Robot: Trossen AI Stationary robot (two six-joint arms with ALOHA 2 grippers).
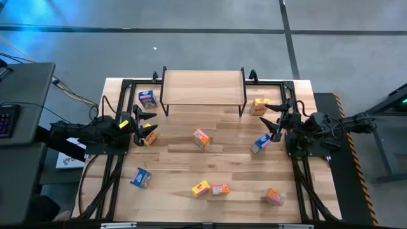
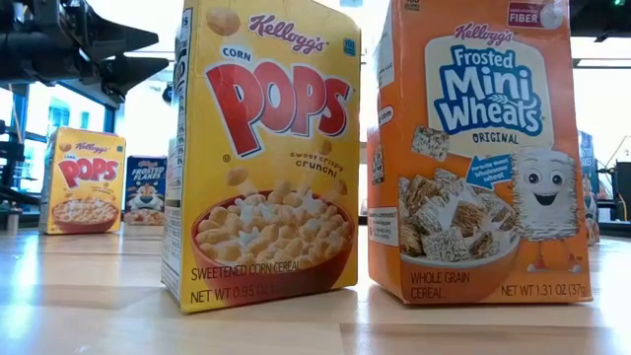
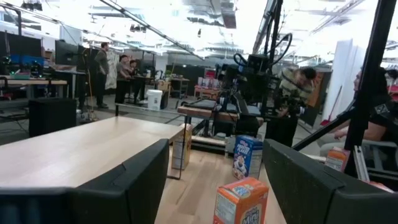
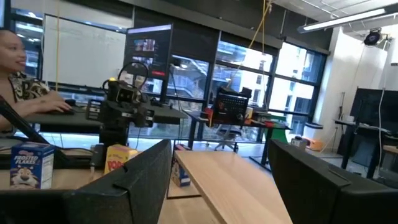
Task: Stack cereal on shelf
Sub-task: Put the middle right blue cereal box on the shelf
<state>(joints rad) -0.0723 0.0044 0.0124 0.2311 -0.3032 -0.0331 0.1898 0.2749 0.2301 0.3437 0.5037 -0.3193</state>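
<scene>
I see both my left gripper (image 1: 149,121) and right gripper (image 1: 270,121) spread wide and empty, cereal boxes (image 1: 201,138) scattered over the desk (image 1: 235,162), the shelf (image 1: 202,86) bare.

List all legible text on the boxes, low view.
Tall yellow cardboard cereal box: "Kellogg's CORN POPS", "SWEETENED CORN CEREAL", "NET WT 0.95 OZ".
Orange cardboard cereal box: "Kellogg's Frosted Mini Wheats ORIGINAL", "FIBER", "WHOLE GRAIN CEREAL", "NET WT 1.31 OZ (37g)".
Far yellow box: "POPS".
Small blue box: "FROSTED FLAKES".
Side panels: too small.
</scene>
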